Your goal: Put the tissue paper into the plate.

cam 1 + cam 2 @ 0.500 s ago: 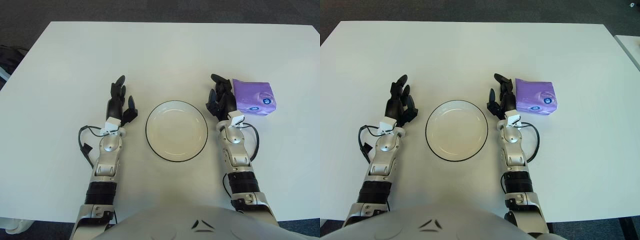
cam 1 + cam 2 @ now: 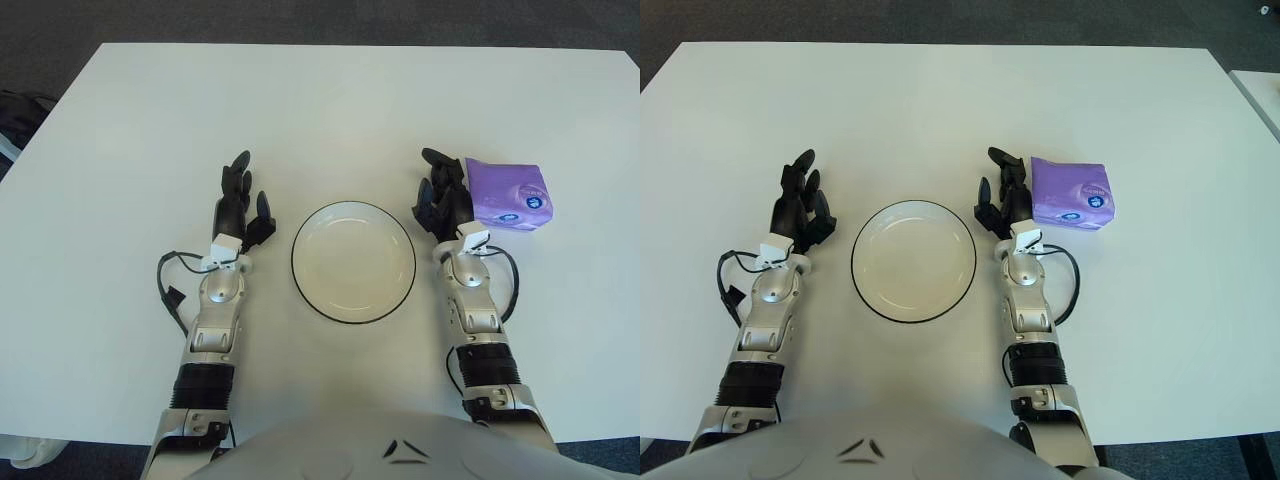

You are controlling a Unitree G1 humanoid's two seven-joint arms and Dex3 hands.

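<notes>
A purple pack of tissue paper (image 2: pixel 508 194) lies on the white table, right of the plate. A white plate with a dark rim (image 2: pixel 353 261) sits in the middle, empty. My right hand (image 2: pixel 443 196) rests on the table between plate and pack, fingers spread, its outer side right next to the pack's left edge; it holds nothing. My left hand (image 2: pixel 240 205) rests on the table left of the plate, fingers spread and empty.
The white table (image 2: pixel 330 110) stretches well beyond both hands. A dark object (image 2: pixel 18 112) lies off the table's left edge. Another table edge (image 2: pixel 1260 95) shows at far right.
</notes>
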